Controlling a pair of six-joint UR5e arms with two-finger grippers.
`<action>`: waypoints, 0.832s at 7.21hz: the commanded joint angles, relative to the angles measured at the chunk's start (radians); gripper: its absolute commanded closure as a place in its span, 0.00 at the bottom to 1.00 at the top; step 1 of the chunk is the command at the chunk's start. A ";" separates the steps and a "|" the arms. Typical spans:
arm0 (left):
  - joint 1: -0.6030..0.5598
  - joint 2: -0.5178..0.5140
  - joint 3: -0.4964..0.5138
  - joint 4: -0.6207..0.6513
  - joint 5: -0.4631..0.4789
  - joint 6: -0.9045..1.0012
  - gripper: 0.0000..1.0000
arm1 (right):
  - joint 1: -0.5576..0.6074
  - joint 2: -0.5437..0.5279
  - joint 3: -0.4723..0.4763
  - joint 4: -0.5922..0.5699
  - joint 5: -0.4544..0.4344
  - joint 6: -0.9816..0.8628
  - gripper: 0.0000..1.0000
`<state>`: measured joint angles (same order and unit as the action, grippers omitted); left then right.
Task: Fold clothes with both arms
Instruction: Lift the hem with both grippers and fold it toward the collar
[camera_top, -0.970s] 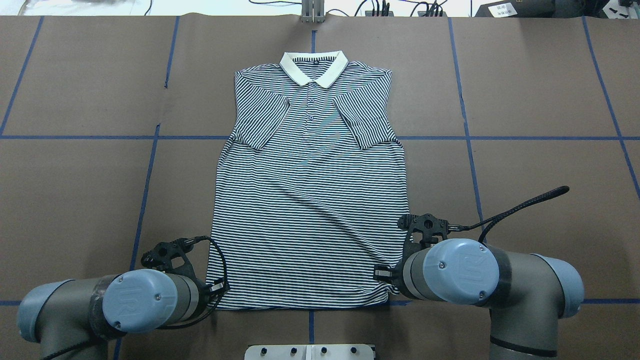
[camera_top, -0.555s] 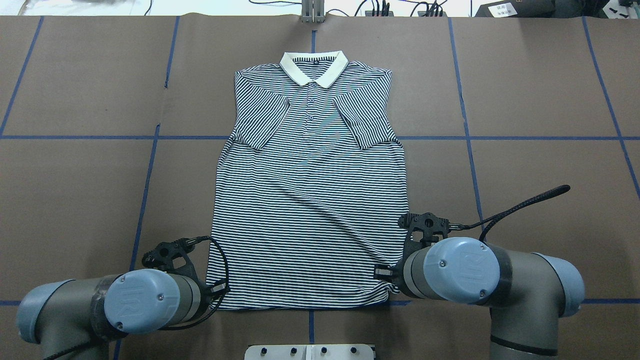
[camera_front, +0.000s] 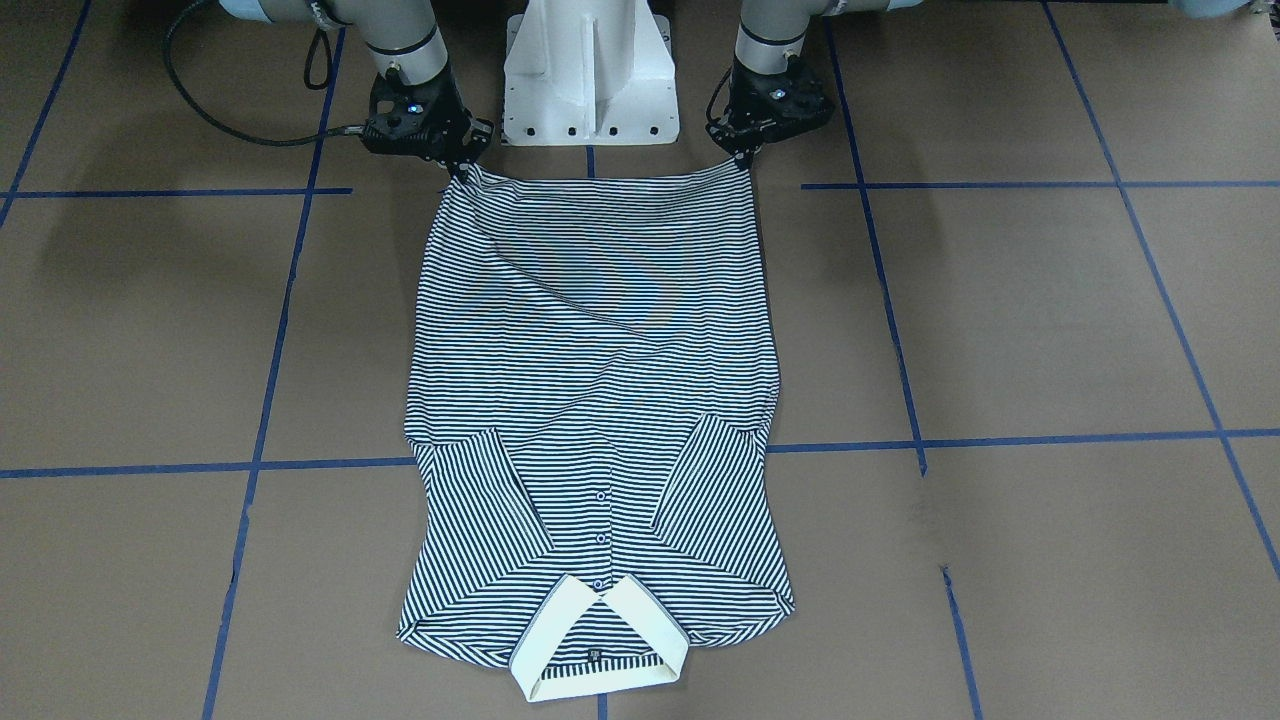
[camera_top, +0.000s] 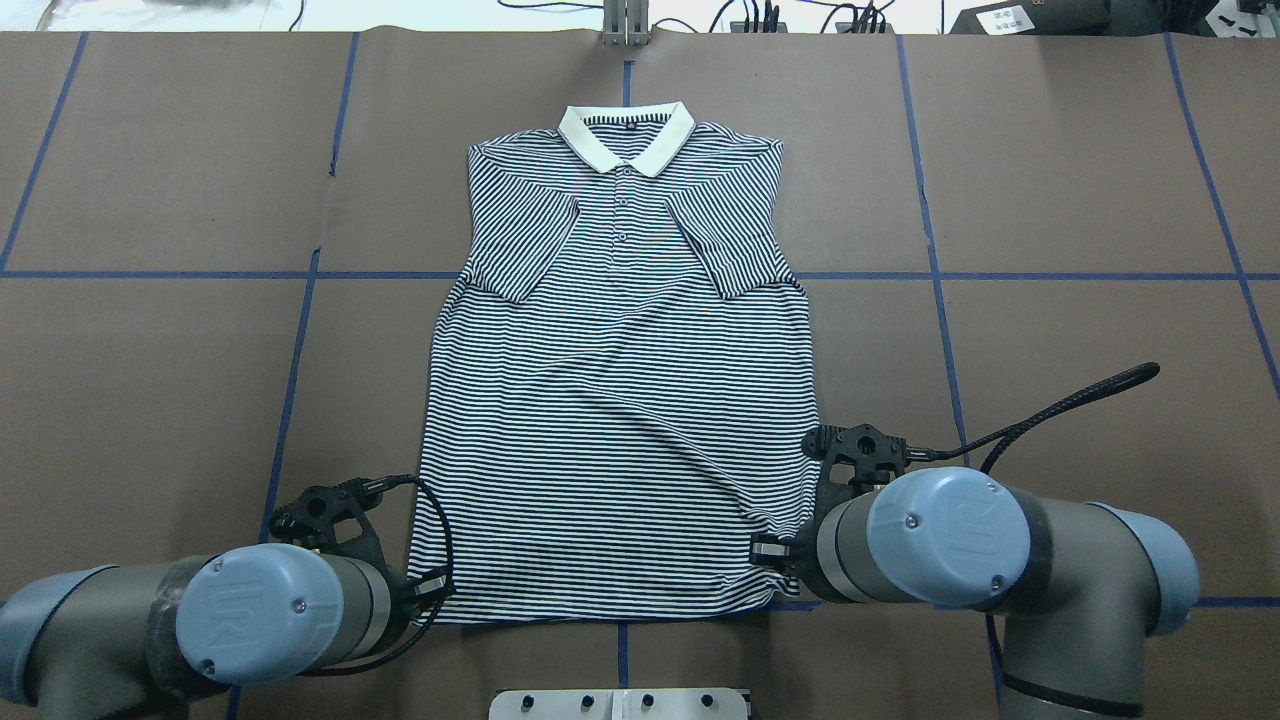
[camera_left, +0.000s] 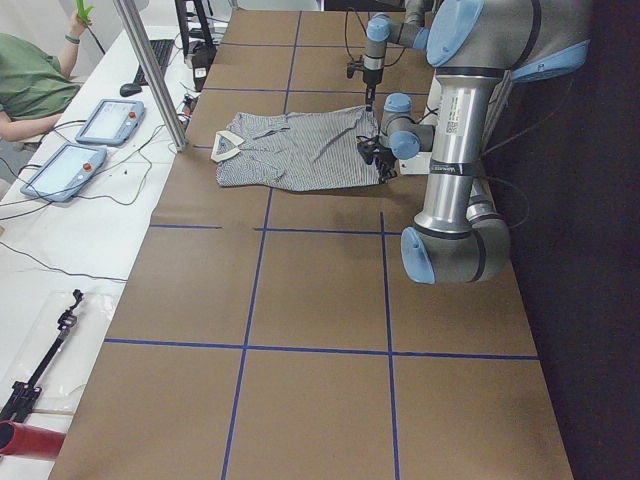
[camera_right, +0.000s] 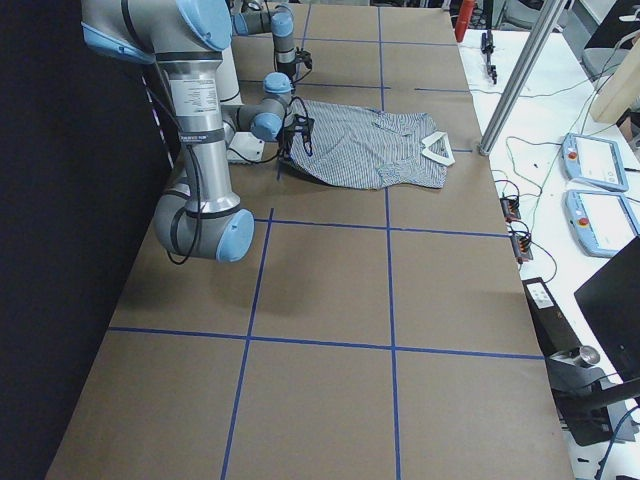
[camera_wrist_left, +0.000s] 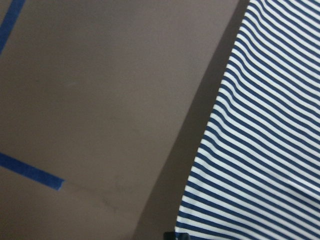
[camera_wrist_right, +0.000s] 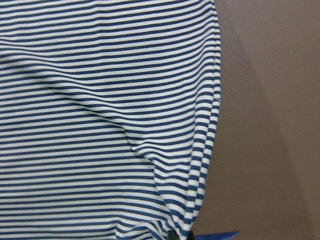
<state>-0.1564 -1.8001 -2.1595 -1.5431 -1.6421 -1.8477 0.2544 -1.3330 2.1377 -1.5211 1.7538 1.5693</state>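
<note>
Left hand (camera_front: 746, 160) and right hand (camera_front: 458, 166) each look pinched shut on one corner of the hem (camera_front: 600, 180) of the polo shirt (camera_front: 590, 350), which lies flat on the worktop (camera_front: 1000, 330), so lift both evenly, keep it taut, and carry it toward the collar (camera_front: 598, 640).

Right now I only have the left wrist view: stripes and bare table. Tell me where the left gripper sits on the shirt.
Observer: The left gripper pinches the near hem corner of the shirt, on its own side.
Operator: Report the right gripper.
Observer: The right gripper pinches the opposite hem corner.
Operator: Give me the sleeves.
Observer: Both sleeves are folded in over the chest.
</note>
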 joint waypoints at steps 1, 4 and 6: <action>0.075 0.001 -0.109 0.060 -0.001 -0.010 1.00 | 0.008 -0.120 0.147 -0.002 0.071 0.000 1.00; 0.136 -0.001 -0.343 0.256 -0.004 -0.001 1.00 | -0.039 -0.209 0.251 -0.007 0.154 0.000 1.00; 0.123 -0.008 -0.324 0.256 -0.018 0.036 1.00 | -0.029 -0.175 0.211 -0.005 0.144 -0.003 1.00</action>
<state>-0.0265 -1.8046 -2.4835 -1.2981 -1.6536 -1.8385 0.2160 -1.5271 2.3728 -1.5275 1.9018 1.5685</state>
